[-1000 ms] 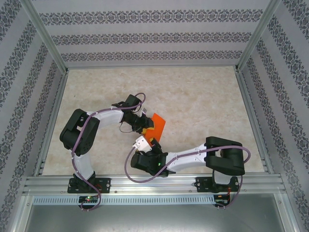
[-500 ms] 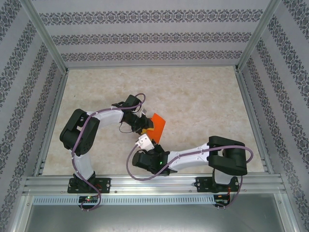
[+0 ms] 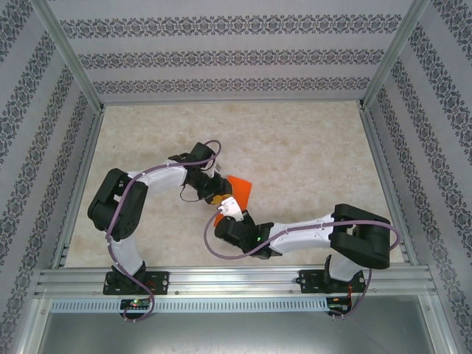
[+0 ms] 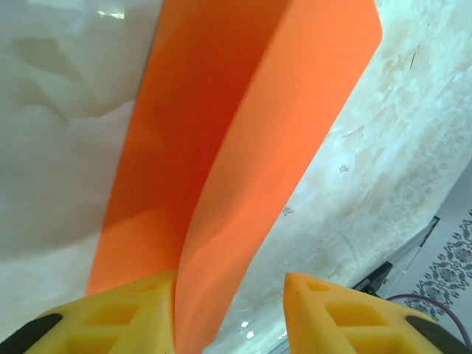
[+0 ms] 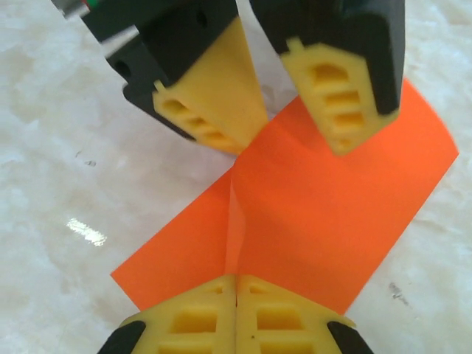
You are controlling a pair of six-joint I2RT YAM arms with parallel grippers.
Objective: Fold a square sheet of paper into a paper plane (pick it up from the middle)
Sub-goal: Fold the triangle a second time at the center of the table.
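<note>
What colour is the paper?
The paper is plain bright orange, clearest in the right wrist view.

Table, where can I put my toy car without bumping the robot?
The far half of the table, along the patterned back wall, is bare; so is the far right corner. The near middle is crowded: the left pincer and right pincer meet over the orange paper.

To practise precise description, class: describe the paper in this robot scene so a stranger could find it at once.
Find the pale marbled table, then look near its middle, where the left gripper and right gripper meet. Between them lies a creased sheet of paper, pinched by the right gripper. It is the only bright orange thing there, thin and plain.
</note>
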